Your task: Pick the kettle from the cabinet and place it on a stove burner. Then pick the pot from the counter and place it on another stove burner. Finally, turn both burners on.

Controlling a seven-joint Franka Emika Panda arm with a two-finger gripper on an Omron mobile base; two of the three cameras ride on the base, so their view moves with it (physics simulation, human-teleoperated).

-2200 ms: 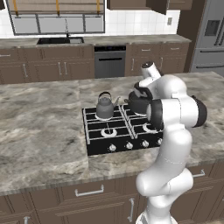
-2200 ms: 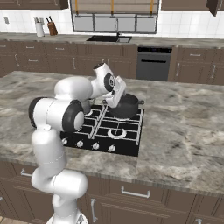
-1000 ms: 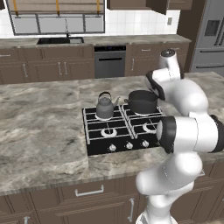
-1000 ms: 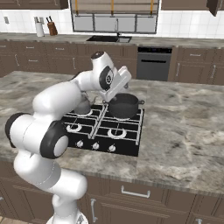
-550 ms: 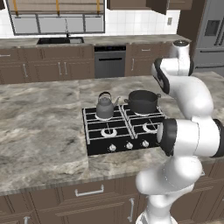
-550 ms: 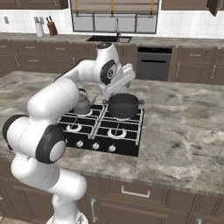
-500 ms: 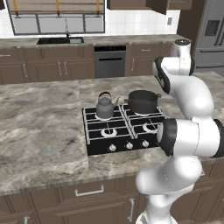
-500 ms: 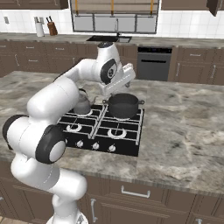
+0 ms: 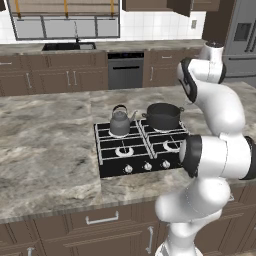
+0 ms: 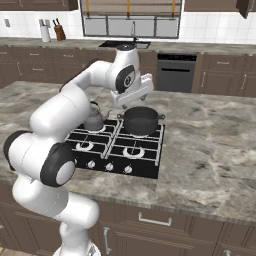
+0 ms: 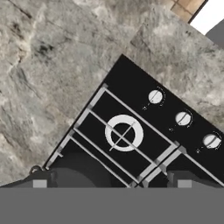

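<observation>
The grey kettle (image 9: 120, 121) (image 10: 94, 119) stands on the back left burner of the black cooktop (image 9: 112, 167). Beside it, the wide dark pot (image 9: 163, 116) (image 10: 140, 120) sits on the back right burner. My gripper (image 10: 131, 100) hangs above the pot's near left side, apart from it, pointing down. In the hand view my gripper (image 11: 111, 184) is open with nothing between its wide-set fingertips (image 11: 39, 183). Below it lie the front right burner ring (image 11: 124, 133), three knobs (image 11: 183, 118) and an edge of the pot (image 11: 72, 175).
The cooktop is set in a marbled island counter (image 9: 50, 145) (image 10: 210, 145) with bare stone on both sides. Both front burners (image 9: 123, 151) carry nothing. A row of knobs (image 10: 109, 167) runs along the cooktop's front. Dark wall cabinets (image 9: 150, 4) hang at the back.
The arm has straightened upward and my hand has lifted a little off the pot, jaws staying open. Kettle and pot have not moved.
</observation>
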